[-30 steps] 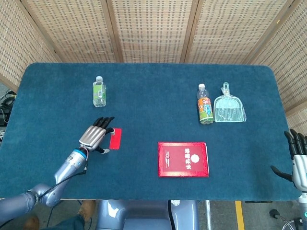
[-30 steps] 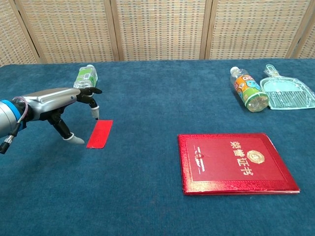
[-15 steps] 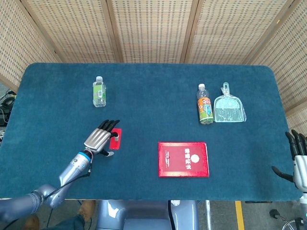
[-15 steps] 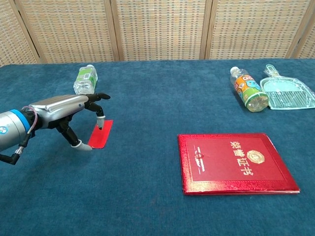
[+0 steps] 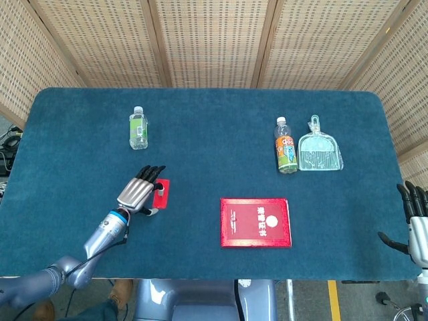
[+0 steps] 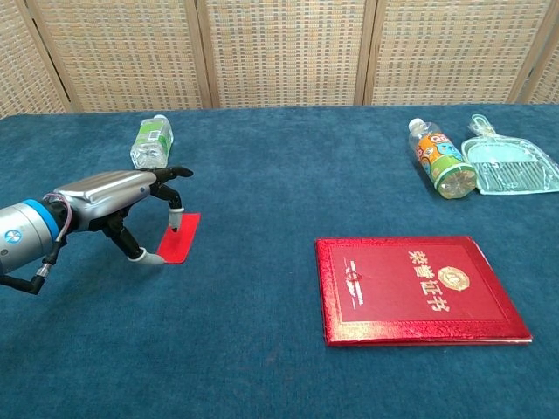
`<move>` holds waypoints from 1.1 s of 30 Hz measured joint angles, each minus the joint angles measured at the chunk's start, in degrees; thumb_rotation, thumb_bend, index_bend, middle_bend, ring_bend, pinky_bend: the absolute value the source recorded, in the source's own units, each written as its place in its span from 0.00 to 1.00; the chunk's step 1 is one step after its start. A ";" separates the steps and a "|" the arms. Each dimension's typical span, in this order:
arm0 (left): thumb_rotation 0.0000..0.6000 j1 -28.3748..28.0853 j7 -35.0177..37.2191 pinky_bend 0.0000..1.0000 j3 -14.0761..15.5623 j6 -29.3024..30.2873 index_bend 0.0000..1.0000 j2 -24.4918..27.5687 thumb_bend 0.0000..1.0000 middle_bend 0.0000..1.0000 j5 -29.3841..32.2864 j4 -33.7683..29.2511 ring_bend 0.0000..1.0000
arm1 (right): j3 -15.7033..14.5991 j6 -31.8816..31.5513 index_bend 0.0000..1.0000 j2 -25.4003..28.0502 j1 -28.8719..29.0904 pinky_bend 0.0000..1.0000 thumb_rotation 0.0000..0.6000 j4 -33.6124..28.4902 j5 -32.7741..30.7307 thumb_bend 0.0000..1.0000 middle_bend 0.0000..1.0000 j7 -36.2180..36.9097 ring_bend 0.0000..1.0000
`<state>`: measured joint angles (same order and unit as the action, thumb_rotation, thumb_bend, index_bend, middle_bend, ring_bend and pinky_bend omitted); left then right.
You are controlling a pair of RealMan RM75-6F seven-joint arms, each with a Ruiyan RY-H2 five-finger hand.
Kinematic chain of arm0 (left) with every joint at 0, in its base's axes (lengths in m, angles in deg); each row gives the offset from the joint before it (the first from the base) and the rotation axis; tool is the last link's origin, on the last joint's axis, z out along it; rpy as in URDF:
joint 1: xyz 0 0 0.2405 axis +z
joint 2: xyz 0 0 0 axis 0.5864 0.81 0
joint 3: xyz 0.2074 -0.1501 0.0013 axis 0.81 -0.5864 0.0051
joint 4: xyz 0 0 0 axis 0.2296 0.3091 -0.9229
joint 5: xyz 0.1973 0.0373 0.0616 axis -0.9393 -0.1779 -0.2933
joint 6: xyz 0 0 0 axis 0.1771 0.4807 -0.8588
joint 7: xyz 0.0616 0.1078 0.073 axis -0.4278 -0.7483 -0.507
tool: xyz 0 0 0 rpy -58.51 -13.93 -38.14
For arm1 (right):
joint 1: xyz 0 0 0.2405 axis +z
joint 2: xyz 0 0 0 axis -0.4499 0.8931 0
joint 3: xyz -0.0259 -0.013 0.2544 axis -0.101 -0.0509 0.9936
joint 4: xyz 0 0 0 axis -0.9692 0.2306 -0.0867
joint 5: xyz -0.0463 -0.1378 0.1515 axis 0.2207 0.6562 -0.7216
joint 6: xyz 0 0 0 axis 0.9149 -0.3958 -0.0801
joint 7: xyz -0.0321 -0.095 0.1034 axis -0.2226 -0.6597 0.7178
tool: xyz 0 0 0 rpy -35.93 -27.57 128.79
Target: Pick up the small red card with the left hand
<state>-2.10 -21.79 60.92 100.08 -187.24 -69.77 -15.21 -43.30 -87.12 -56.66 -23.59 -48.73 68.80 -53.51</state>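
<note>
The small red card (image 5: 162, 194) (image 6: 181, 237) lies flat on the blue table cloth, left of centre. My left hand (image 5: 138, 191) (image 6: 118, 196) arches over the card's left side. One fingertip (image 6: 175, 224) presses on the card's upper face, and the thumb tip (image 6: 140, 256) touches its near corner. The other fingers are spread and nothing is lifted. My right hand (image 5: 416, 224) hangs off the table's right front corner with fingers extended, holding nothing; it does not appear in the chest view.
A large red booklet (image 5: 256, 222) (image 6: 421, 287) lies to the right of the card. A green-label bottle (image 5: 138, 128) (image 6: 152, 140) lies behind the left hand. An orange-label bottle (image 5: 285, 147) and a clear dustpan (image 5: 319, 150) sit at the back right.
The left hand moved right from beside the card until its fingers came over it and touched it. It has barely shifted in the last half second. The card has stayed in place.
</note>
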 measured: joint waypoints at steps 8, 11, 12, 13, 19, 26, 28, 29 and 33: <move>1.00 -0.27 1.87 0.00 0.46 0.00 0.50 -1.08 0.19 0.00 0.13 2.03 0.00 | 0.06 0.03 0.04 0.01 0.01 0.00 1.00 0.11 -0.10 0.00 0.00 0.14 0.00; 1.00 -0.44 2.26 0.00 0.51 -0.19 0.50 -1.30 0.19 0.00 0.32 2.28 0.00 | 0.06 0.09 0.04 -0.01 0.04 0.00 1.00 0.16 -0.12 0.00 0.00 0.14 0.00; 1.00 -0.51 2.24 0.00 0.52 -0.28 0.50 -1.37 0.19 0.00 0.41 2.36 0.00 | 0.06 0.14 0.04 -0.03 0.06 0.00 1.00 0.19 -0.14 0.00 0.00 0.14 0.00; 1.00 -0.58 2.21 0.00 0.52 -0.37 0.50 -1.45 0.19 0.00 0.48 2.43 0.00 | 0.05 0.16 0.04 -0.03 0.06 0.00 1.00 0.20 -0.15 0.00 0.00 0.12 0.00; 1.00 -0.83 2.55 0.00 0.56 -0.83 0.50 -2.24 0.20 0.00 0.94 3.17 0.00 | 0.05 0.12 0.04 -0.01 0.06 0.00 1.00 0.18 -0.12 0.00 0.00 0.22 0.00; 1.00 -1.26 2.39 0.00 0.22 -0.72 0.50 -3.47 0.26 0.00 1.31 5.05 0.00 | 0.06 0.28 0.04 0.09 0.08 0.00 1.00 0.23 -0.19 0.00 0.00 0.54 0.00; 1.00 -1.60 2.50 0.00 -0.26 -1.17 0.50 -3.63 0.26 0.00 1.86 5.28 0.00 | 0.06 0.33 0.04 0.11 0.09 0.00 1.00 0.23 -0.21 0.00 0.00 0.64 0.00; 1.00 -1.81 2.55 0.00 -0.60 -1.41 0.50 -3.68 0.26 0.00 2.16 5.35 0.00 | 0.06 0.37 0.04 0.13 0.09 0.00 1.00 0.25 -0.26 0.00 0.00 0.74 0.00; 1.00 -3.37 1.72 0.00 -2.38 -2.30 0.50 -3.73 0.26 0.00 3.34 5.69 0.00 | 0.14 0.47 0.04 0.18 0.13 0.00 1.00 0.29 -0.41 0.00 0.00 0.84 0.00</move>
<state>-5.46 -20.07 58.55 97.77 -190.97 -66.43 -9.52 -43.16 -86.65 -56.48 -23.46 -48.44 68.39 -52.66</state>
